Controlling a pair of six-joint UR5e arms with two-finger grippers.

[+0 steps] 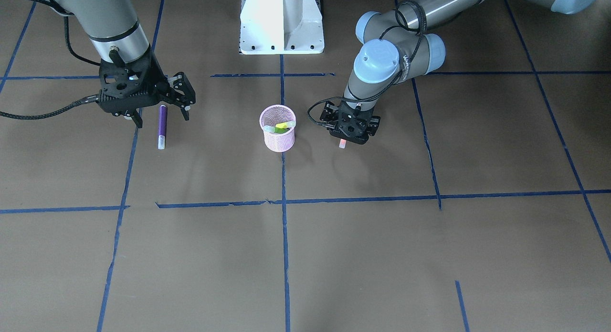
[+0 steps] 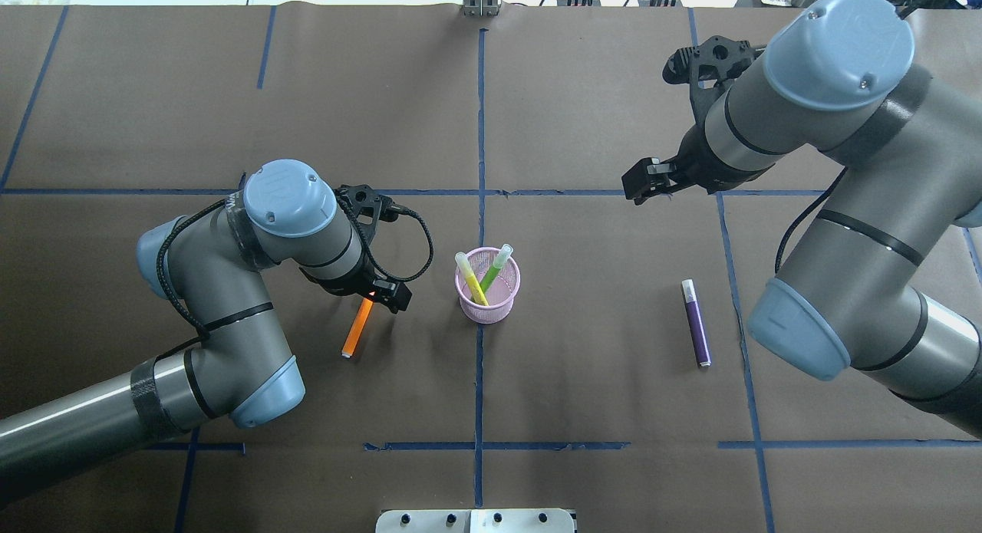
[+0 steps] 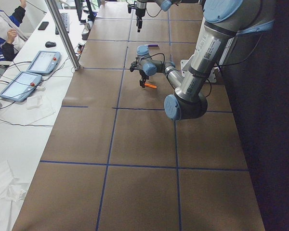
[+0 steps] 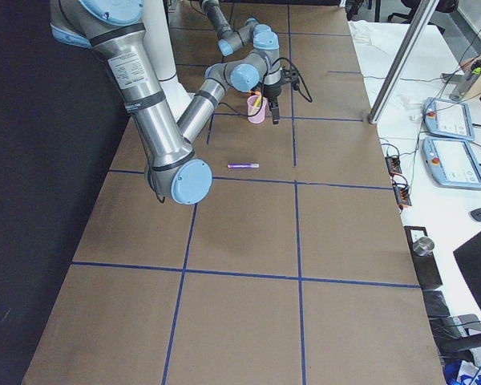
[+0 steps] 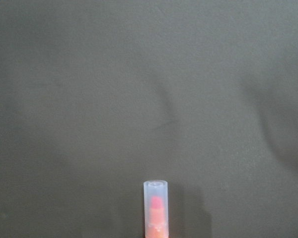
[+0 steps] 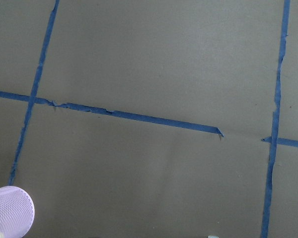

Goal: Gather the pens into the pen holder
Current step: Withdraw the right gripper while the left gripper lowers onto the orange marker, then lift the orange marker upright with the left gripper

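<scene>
The orange pen point(image 2: 357, 330) lies flat on the counter point(image 2: 583, 380). Its far end sits directly under the left end effector point(image 2: 381, 291), and its long axis runs back toward the robot, angled slightly left. I cannot tell whether that end effector is clenched on it. The holder point(image 2: 489, 307), with two greenish pens point(image 2: 479, 276) inside, stands just to its right. The purple pen point(image 2: 696, 326) lies on the holder's other side, nearer the right end effector point(image 1: 162, 116), which hangs raised with its fingers spread.
</scene>
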